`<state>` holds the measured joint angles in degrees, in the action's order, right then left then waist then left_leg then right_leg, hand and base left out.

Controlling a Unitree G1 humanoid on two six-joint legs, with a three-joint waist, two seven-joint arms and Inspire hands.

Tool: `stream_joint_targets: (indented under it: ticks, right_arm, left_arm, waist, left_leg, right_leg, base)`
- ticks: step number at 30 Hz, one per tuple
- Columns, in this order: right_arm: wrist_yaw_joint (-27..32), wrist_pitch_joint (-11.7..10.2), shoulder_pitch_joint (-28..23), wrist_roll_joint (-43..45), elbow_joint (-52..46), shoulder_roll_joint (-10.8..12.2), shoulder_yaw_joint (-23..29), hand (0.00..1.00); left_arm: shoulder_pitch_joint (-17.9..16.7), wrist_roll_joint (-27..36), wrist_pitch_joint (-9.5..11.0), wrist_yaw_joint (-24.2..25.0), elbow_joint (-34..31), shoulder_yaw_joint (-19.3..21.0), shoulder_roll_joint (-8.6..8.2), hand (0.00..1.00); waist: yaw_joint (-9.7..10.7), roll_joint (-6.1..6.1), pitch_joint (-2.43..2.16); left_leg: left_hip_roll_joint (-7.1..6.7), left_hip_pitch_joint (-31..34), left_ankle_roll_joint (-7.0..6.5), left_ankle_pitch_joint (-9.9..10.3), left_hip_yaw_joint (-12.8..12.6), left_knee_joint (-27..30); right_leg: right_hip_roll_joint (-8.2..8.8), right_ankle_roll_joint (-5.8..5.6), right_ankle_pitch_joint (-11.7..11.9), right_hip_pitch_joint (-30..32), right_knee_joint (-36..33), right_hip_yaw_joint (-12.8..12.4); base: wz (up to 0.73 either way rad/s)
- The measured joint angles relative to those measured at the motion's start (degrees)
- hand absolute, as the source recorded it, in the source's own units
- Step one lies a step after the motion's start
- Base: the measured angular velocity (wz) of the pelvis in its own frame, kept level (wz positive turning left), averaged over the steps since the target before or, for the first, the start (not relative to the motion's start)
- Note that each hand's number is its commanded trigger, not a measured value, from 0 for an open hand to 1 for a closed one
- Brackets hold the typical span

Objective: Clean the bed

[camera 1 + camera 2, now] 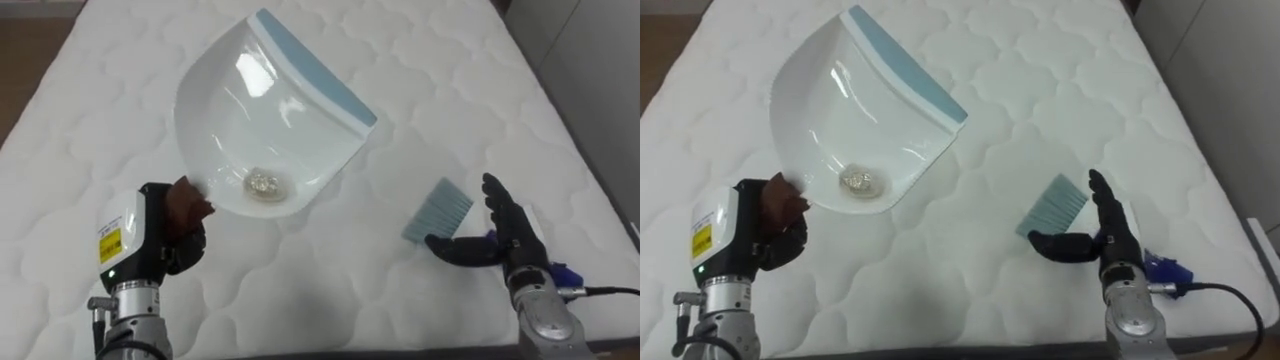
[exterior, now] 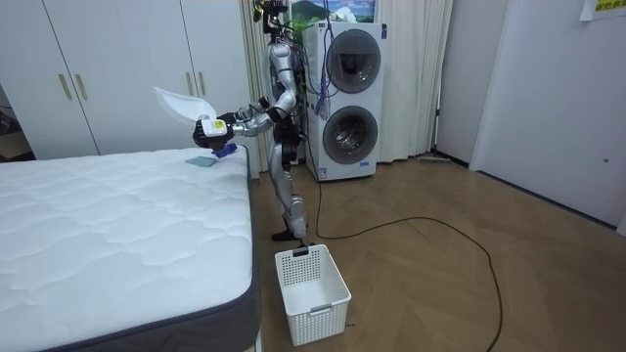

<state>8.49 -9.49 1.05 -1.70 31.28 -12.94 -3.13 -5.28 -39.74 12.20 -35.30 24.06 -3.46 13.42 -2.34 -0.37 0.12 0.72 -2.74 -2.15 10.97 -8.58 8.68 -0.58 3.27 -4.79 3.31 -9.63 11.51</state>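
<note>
Left eye view shows me the dustpan (image 1: 265, 110) held tilted above the bed (image 1: 450, 60), a small crumpled scrap (image 1: 264, 183) lying in its bowl; my left hand (image 1: 160, 240) has its fingers clamped on the brown handle. My right hand (image 1: 505, 235) sits well above the bed, fingers straight and apart, just beside the brush (image 1: 438, 210) lying there.

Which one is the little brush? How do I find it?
Look at the big white quilted mattress. Near its right side, by the open right robot hand, lies the small brush. It has pale blue bristles fanned flat on the bed, unlike the white dustpan held up by the left robot hand.
</note>
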Motion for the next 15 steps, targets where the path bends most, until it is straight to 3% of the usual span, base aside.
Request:
stream_joint_targets:
  ticks: [6, 12, 15]
  right_arm:
    - [0.04, 0.00, 0.01, -1.30, 0.01, 1.67, -0.27, 0.00]
    - [0.10, -0.29, 0.10, -0.54, 3.42, 1.93, -2.34, 0.00]
    - [0.13, -0.24, 0.15, -1.19, 4.14, 1.80, -2.35, 0.00]
  left_arm:
    - [-0.83, -0.96, -0.07, 0.13, -1.16, -0.07, -0.04, 1.00]
    - [-0.85, -1.02, -0.17, -0.09, 0.64, -0.14, -0.04, 1.00]
    - [-0.86, -1.01, -0.32, 0.25, 1.93, -0.16, -0.16, 1.00]
  waist:
    - [0.45, 0.06, -0.09]
    - [0.22, 0.10, -0.05]
    - [-0.03, 0.58, 0.19]
  left_leg:
    - [-0.07, 0.30, 0.00, -0.01, 1.07, 0.44]
    - [-0.13, 1.87, 0.02, 0.02, 2.18, 1.95]
    - [0.38, 4.20, 0.16, 1.39, 2.63, 5.75]
  right_leg:
    - [0.28, 0.01, -0.08, -0.21, 0.11, 1.10]
    - [0.46, 0.07, -0.12, 0.08, -0.16, 1.66]
    - [0.57, 0.37, -0.68, 0.91, -1.67, 2.74]
  base:
    - [0.09]
    - [0.11]
    - [0.17]
